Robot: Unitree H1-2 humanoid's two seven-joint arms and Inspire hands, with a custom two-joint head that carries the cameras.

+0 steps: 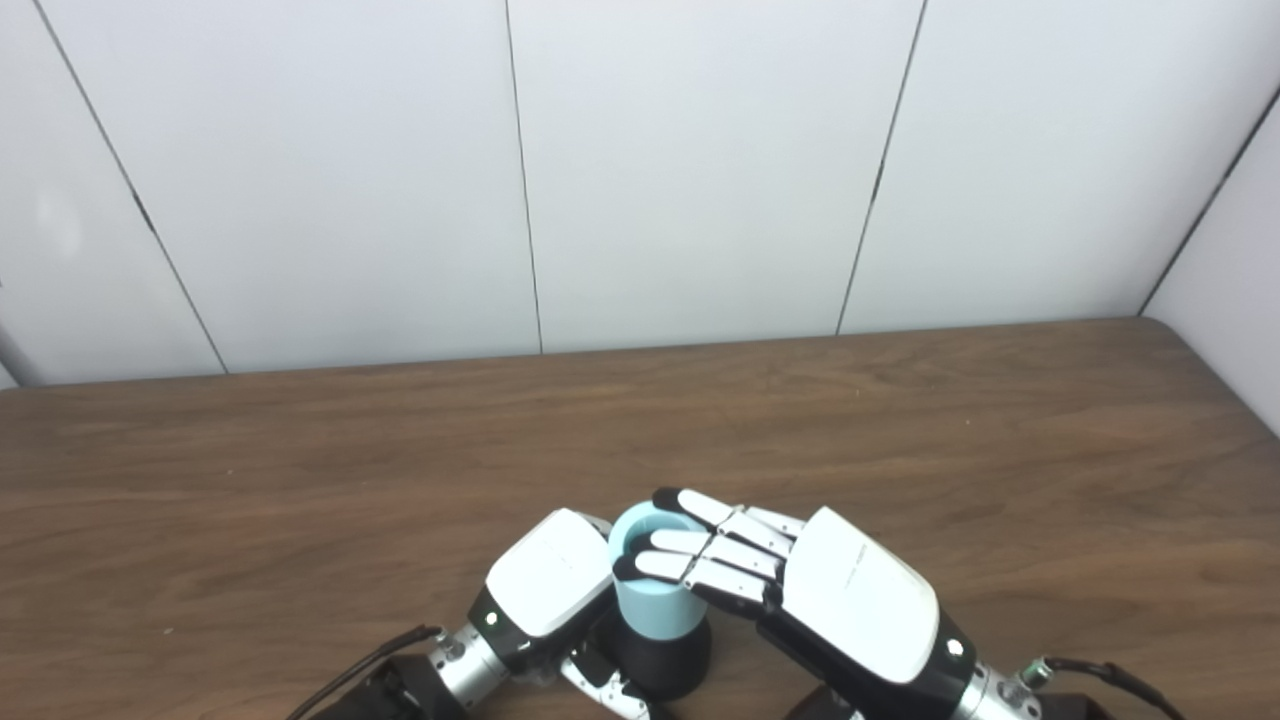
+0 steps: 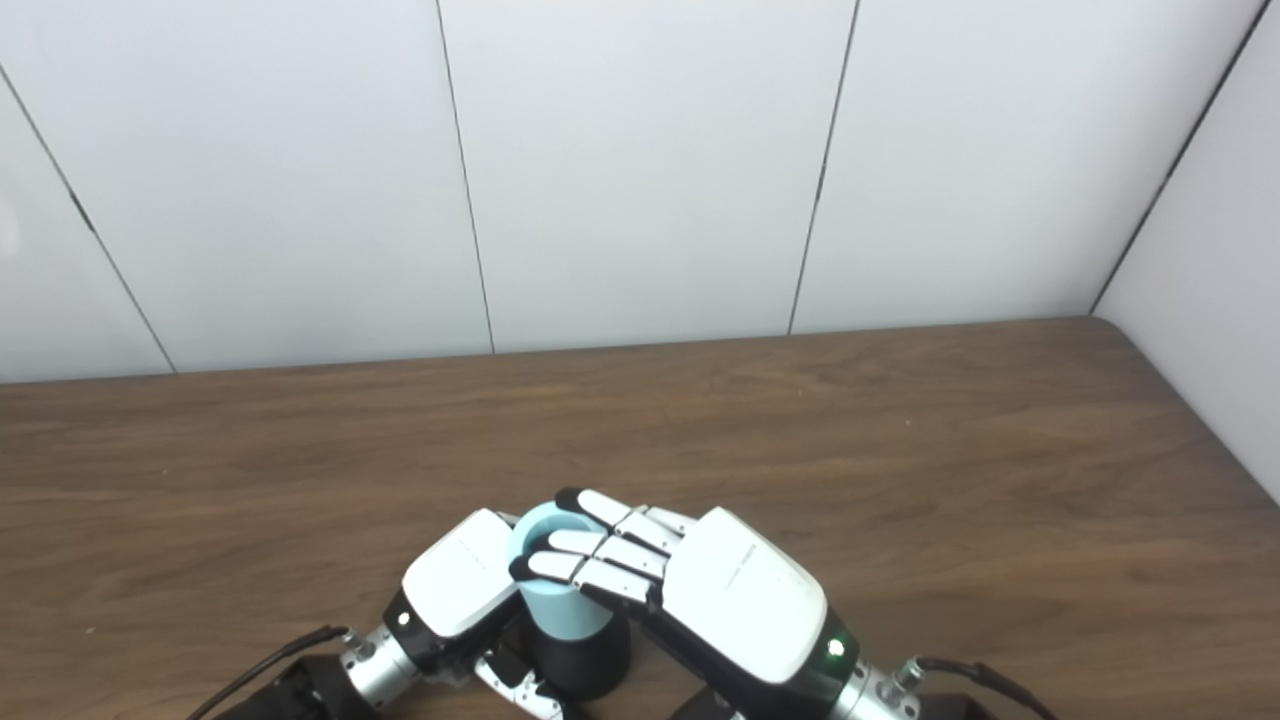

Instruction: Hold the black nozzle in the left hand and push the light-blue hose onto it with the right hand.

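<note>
- Seating the light-blue hose (image 1: 655, 590) on the black nozzle (image 1: 665, 655) is the step you are in; the hose stands upright on it, just beneath your right fingers (image 1: 700, 555).
- Your right hand (image 1: 800, 590) lies flat over the rim, fingers extended, grasping nothing.
- Your left hand (image 1: 550, 590) presses beside both; whether it grips, I cannot tell.
- Next, push straight down.

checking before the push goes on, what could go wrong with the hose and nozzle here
The right hand lays its fingers flat across the open top of the light-blue hose, so the push may tip it rather than seat it on the black nozzle. The left hand sits beside the nozzle; its grip is hidden and it might slip.
</note>
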